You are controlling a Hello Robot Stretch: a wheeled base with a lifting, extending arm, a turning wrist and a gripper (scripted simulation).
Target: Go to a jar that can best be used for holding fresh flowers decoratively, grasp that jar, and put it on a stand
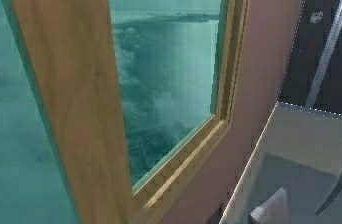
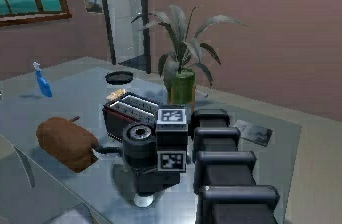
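In the arm side view a green pot with a tall leafy plant stands at the back of a grey countertop. The dark arm rises from the bottom edge, with two white marker squares at its far end. The gripper sits left of them, low over the countertop. A silver toaster lies right behind it and a brown bread loaf to its left, so I cannot tell whether it holds anything.
A blue spray bottle and a dark round dish stand farther back on the countertop. In the forward view a wooden-framed window is very close, set in a pinkish wall. A grey floor lies at lower right.
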